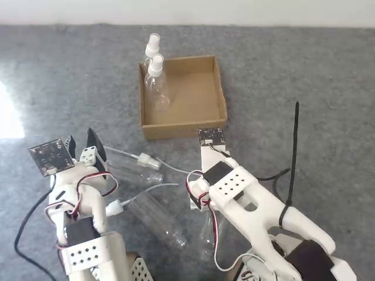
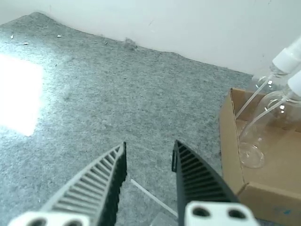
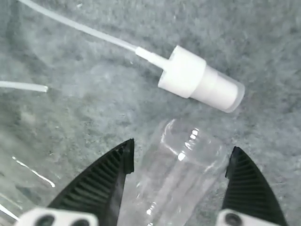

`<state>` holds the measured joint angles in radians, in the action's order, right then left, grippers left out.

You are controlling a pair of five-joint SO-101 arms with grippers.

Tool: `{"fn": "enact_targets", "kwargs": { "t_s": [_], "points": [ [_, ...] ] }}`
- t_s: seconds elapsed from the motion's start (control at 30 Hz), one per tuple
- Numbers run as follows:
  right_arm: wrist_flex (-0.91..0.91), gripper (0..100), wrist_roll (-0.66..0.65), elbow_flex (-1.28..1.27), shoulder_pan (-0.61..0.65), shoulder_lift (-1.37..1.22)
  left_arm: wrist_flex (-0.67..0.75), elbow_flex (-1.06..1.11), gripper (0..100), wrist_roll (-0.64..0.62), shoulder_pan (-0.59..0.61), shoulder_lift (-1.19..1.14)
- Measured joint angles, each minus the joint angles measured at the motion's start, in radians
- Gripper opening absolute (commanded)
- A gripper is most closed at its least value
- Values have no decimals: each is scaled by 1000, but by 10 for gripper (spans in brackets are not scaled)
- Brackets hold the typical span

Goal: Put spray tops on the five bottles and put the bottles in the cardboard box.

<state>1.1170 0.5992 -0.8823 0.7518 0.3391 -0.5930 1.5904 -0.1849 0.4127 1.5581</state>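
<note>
Straddling a clear bottle (image 3: pixel 174 179), the right tool (image 3: pixel 182 146) stands apart; left tool (image 2: pixel 149 143) apart too, above the grey table (image 2: pixel 94 84).

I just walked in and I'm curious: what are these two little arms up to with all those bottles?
Two robot arms are capping and boxing bottles. The right arm's end effector hangs open over a clear plastic bottle lying uncapped on the grey table, beside a loose white plastic spray top. The left arm's end effector is open and empty. Two capped bottles stand in the brown cardboard box; another uncapped bottle lies between the arms.
</note>
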Motion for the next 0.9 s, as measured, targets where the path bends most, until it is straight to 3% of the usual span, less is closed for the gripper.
{"fn": "enact_targets", "kwargs": {
  "t_s": [0.73,0.9],
  "points": [
    [-3,274,0,0,2,-2,0,0,156,0,6,0],
    [-3,183,0,0,2,-2,0,0,156,0,6,0]
  ]
}}
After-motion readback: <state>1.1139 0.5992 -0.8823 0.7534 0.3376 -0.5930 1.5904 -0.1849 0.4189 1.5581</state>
